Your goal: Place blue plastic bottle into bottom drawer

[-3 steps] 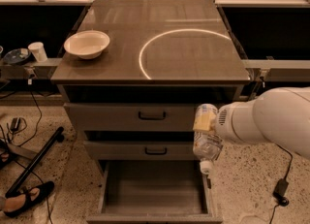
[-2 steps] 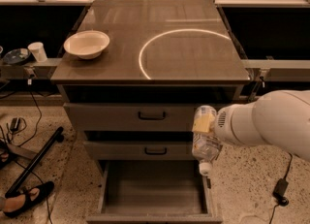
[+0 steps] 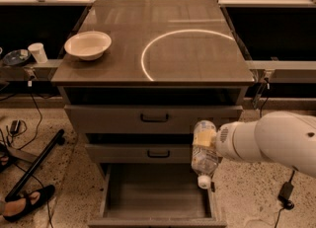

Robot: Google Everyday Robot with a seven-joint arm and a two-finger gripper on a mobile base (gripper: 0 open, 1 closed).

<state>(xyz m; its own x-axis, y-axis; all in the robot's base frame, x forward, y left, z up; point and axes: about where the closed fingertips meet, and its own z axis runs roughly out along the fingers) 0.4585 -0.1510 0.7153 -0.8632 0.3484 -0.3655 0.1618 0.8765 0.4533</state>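
The blue plastic bottle [image 3: 204,154] hangs in the air with its white cap pointing down, in front of the cabinet's right side. My gripper [image 3: 215,144] is shut on the bottle's upper part, at the end of the white arm that comes in from the right. The bottom drawer [image 3: 158,192] is pulled open below, showing a plain grey inside. The bottle's cap is just above the drawer's right rim.
Two drawers with dark handles [image 3: 154,118] sit above the open one. A white bowl [image 3: 88,45] rests on the cabinet top [image 3: 197,59] at the left. A white cup [image 3: 37,52] stands on a side ledge. Cables, a black pole [image 3: 34,165] and a shoe [image 3: 27,205] lie on the floor at left.
The arm has carried the bottle slightly down and to the left, closer to the open bottom drawer.
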